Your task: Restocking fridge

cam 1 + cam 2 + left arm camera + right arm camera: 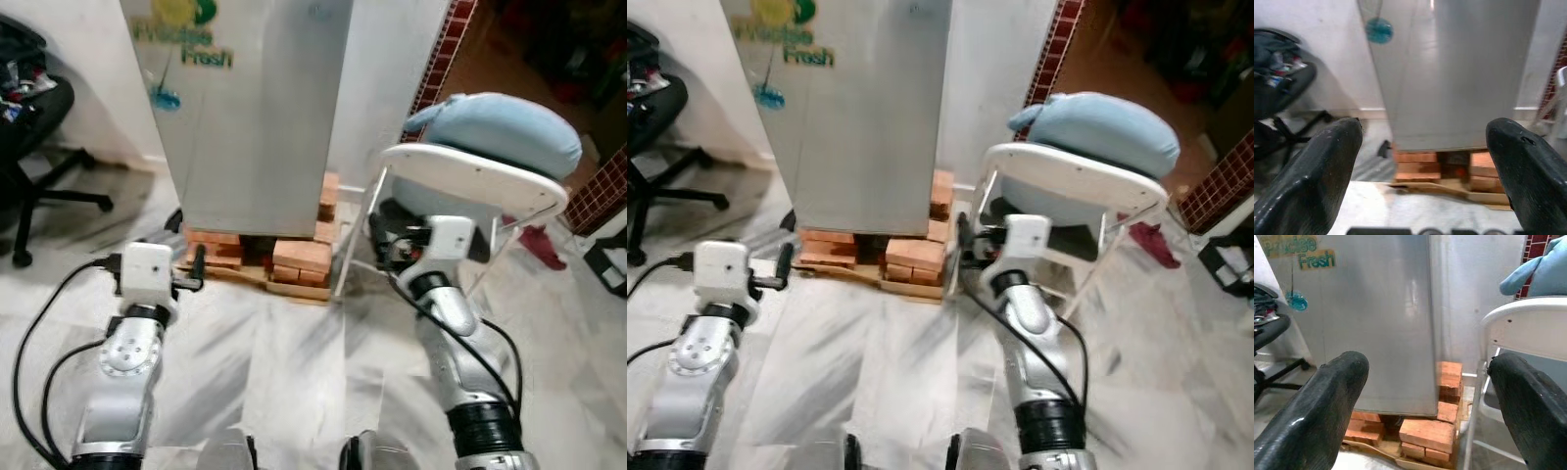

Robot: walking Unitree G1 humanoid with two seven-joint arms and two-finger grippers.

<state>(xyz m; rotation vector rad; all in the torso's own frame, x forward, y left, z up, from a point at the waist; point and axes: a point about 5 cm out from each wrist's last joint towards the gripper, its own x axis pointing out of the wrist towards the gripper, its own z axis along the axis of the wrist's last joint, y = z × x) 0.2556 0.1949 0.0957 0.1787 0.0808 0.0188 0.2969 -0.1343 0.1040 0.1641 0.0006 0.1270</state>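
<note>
Closed fridge dead ahead on bricks, door shut, blocks reach inside. White chair with blue cushion crowds right side, just beside right gripper. Office chair far left. Bare floor between arms.

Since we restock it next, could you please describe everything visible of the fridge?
The fridge is a tall silver box with a brushed-metal look; its door is shut and bears green lettering ending in "Fresh" and a blue mark. It stands upright on stacked red bricks atop a flat board, close to the white wall, with a white chair to its right. Nothing grips it.
</note>
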